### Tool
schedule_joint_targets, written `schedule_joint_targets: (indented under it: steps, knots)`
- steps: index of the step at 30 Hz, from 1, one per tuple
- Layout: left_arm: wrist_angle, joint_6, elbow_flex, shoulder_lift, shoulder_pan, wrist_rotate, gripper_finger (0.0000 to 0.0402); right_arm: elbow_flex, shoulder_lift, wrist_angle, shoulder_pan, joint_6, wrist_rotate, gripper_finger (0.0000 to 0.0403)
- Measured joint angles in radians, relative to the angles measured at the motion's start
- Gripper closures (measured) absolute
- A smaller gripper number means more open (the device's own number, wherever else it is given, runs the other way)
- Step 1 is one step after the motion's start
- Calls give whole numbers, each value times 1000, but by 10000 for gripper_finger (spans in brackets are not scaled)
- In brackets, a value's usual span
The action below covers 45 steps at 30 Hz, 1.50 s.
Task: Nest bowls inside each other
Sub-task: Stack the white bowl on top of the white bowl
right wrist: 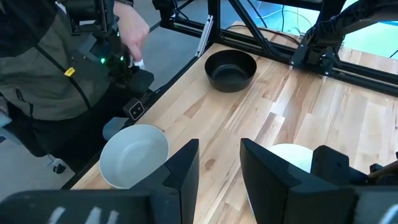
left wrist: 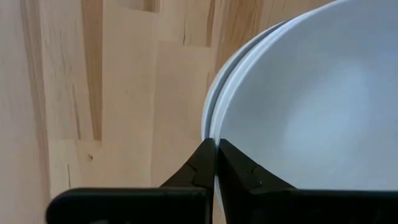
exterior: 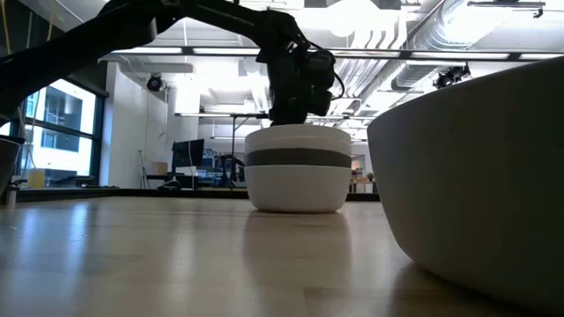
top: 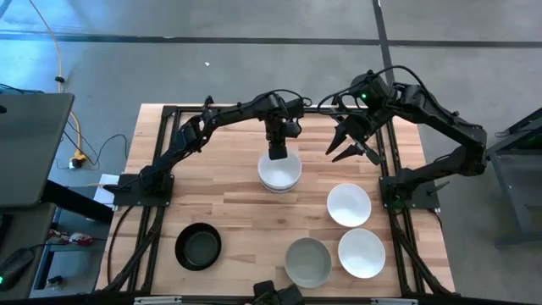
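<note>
A stack of nested bowls (top: 279,174) stands on its base mid-table; the low view shows the stack (exterior: 297,167) as white, a grey band, then white on top. My left gripper (top: 278,152) comes down on its far rim, shut on the top white bowl (left wrist: 311,93). My right gripper (top: 351,146) hangs open above the table to the stack's right, touching nothing. Two white bowls (top: 348,204) (top: 362,252), a grey bowl (top: 307,261) and a black bowl (top: 198,246) stand apart, upright on the wood. My left gripper pinches the top white bowl's rim (left wrist: 215,134) at the far side of the stack, one finger (left wrist: 239,171) inside the bowl and one finger (left wrist: 198,169) outside. The fingers point down from above. The bowl sits level in the stack below it.
A person (right wrist: 56,62) stands at the table's near edge by the black bowl (right wrist: 231,70) and grey bowl (right wrist: 134,155). The black frame rails (top: 161,110) run around the tabletop. Bare wood lies left of the stack (top: 212,182). The grey bowl (exterior: 476,176) looms close in the low view.
</note>
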Motion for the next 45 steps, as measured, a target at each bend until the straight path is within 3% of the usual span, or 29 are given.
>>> schedule_joint_targets:
  steps: [5, 15, 20, 28, 33, 36, 45]
  knots:
    - [-2, -14, 0, 0, 0, 0, 374, 0, 0, 0, 0, -3, 0, 293]
    - [-2, 24, 11, -7, -6, -4, 243, 0, 0, -9, 0, -7, 0, 293]
    - [-7, 49, 54, -29, -6, -3, 197, 0, 0, -19, 0, -18, 0, 293]
    - [-87, 81, 53, -189, 7, -1, 177, 0, 0, -75, -2, -7, 1, 293]
    - [-147, 66, 53, -319, 9, 8, 179, 0, 0, -113, -24, 105, 31, 293]
    - [-164, 42, 53, -389, -4, 7, 177, 0, 0, -114, -33, 228, 93, 293]
    - [-191, -4, 53, -547, -75, -11, 177, 0, 6, -210, -33, 568, 435, 293]
